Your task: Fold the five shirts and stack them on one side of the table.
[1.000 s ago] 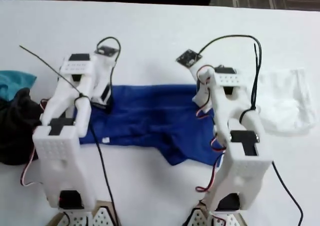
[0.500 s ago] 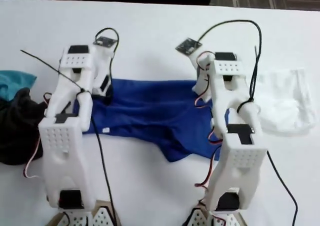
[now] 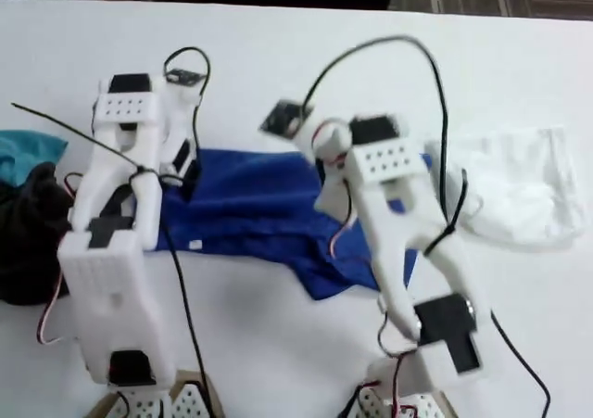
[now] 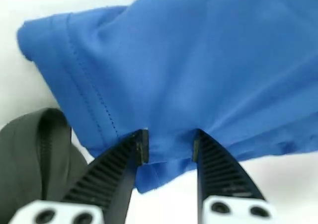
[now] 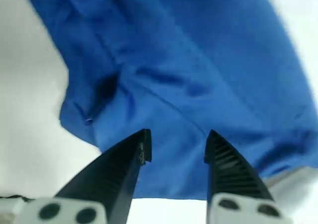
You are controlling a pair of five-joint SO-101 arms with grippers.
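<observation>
**Item 1: blue shirt** point(image 3: 264, 205). Lies spread across the middle of the table point(image 3: 296, 57), long axis left to right, loosely flattened with wrinkles. One fold of it reaches toward the arms' side at lower right. A small white tag point(image 3: 195, 245) shows on its near edge. A stitched hem shows in the left wrist view.

**Item 2: left gripper** point(image 4: 169, 145). At the shirt's left end. The fingers stand moderately apart, with their tips at the blue cloth close to the hem. Nothing is clamped between them.

**Item 3: right gripper** point(image 5: 176, 145). Over the shirt's right half. The fingers are spread apart above wrinkled blue cloth and grip nothing.

**Item 4: left arm** point(image 3: 116, 242). Runs alongside and over the shirt's left end.

**Item 5: right arm** point(image 3: 398, 223). Slants across the shirt's right end, with its wrist over the shirt's far edge.

**Item 6: white shirt** point(image 3: 519, 186). A flat, roughly square folded piece just beside the blue shirt's right end.

**Item 7: black garment** point(image 3: 32, 237). Bunched near the blue shirt's left end, beyond the left arm.

**Item 8: teal garment** point(image 3: 23, 154). Touches the black garment on its far side, farther from the blue shirt.
</observation>
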